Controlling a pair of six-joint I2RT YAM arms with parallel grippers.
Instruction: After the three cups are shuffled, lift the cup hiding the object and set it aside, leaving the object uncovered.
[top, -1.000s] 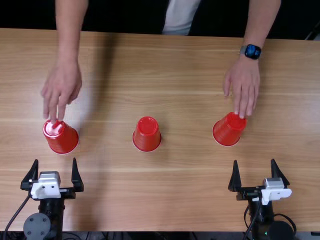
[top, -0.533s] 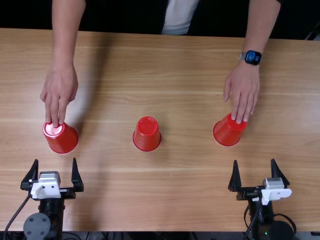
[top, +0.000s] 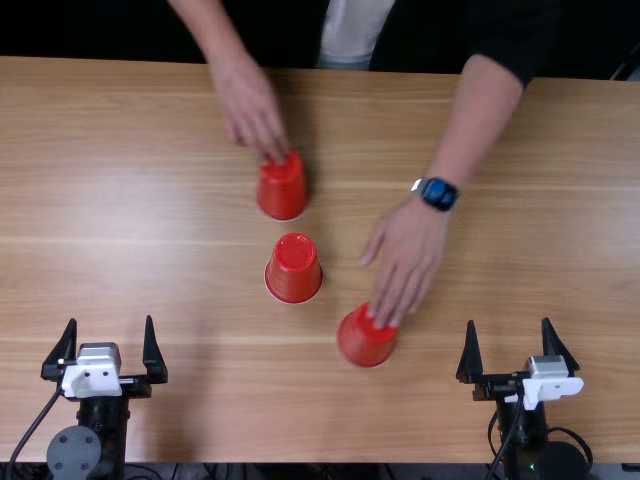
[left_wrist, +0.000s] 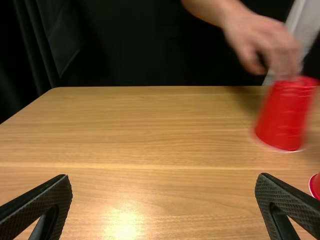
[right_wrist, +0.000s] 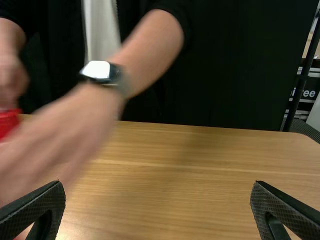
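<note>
far cup (top: 281, 187); middle cup (top: 293, 268); near cup (top: 366, 338) | bases up; axes near upright

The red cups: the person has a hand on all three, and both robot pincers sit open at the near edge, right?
Not quite: hands touch only two. The watchless hand is on the far cup, the hand with the watch on the near cup; the middle cup stands untouched, as the top view shows. The left pincer and right pincer do sit open there.
</note>
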